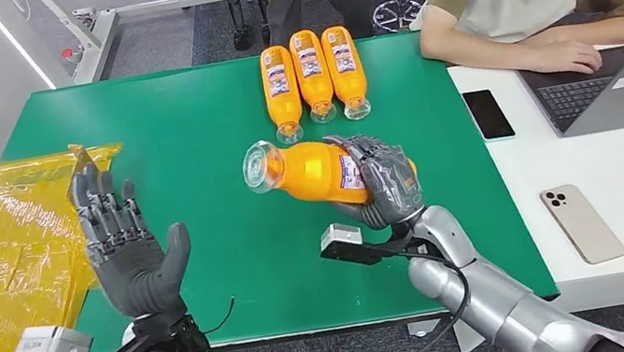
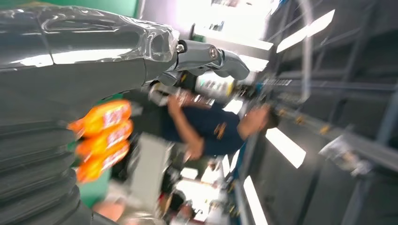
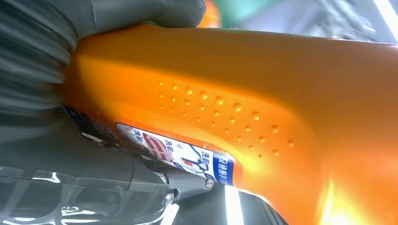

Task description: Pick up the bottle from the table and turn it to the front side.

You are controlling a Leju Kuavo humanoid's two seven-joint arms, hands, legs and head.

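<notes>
Robot's right hand point(image 1: 388, 185) wraps the lower body of an orange plastic bottle point(image 1: 307, 170), held tilted above the green table point(image 1: 189, 139), clear cap up-left, probably for turning. Left hand point(image 1: 126, 248) raised, fingers spread, empty. Right wrist view adds the bottle's dimpled grip and label edge

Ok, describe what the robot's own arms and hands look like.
Both arms are silver metal tubes with rounded joints. Each hand, left hand and right hand, is dark grey with segmented fingers. A small grey camera box sticks out at each wrist, and black cables run along the forearms.
</notes>
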